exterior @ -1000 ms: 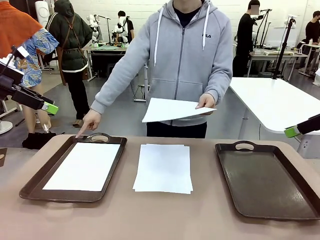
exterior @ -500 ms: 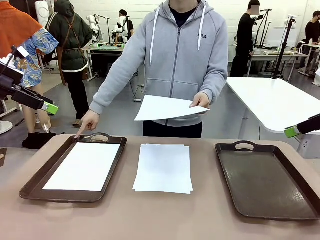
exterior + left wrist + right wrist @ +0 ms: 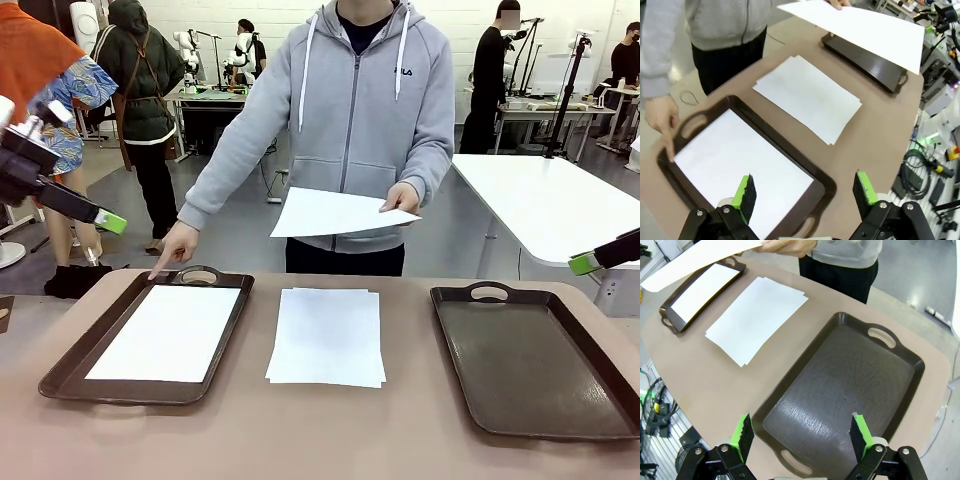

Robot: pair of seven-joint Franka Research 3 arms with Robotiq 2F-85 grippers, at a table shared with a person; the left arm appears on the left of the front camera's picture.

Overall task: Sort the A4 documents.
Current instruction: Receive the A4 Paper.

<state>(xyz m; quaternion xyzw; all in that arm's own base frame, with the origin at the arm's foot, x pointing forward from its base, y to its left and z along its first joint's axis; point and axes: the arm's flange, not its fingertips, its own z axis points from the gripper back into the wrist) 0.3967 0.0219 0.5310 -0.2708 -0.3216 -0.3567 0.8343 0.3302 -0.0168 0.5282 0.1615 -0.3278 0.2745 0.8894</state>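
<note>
Brown tabletop point(image 3: 320, 440): A4 stack point(image 3: 327, 335) between left tray point(image 3: 60, 380) and right tray point(image 3: 530, 360).
My left gripper point(image 3: 805, 184) and right gripper point(image 3: 801, 424) hang released, touching nothing.

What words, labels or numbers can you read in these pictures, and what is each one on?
"FILA": small logo on the grey hoodie, just legible.
Held sheet, middle stack, sheet in the left tray: look blank.
Right tray: no print.

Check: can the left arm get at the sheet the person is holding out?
Probably yes. The left gripper hangs open and empty above the left tray, and the held sheet is gripped only at one end by the person's hand, its other edges free in open air.
</note>
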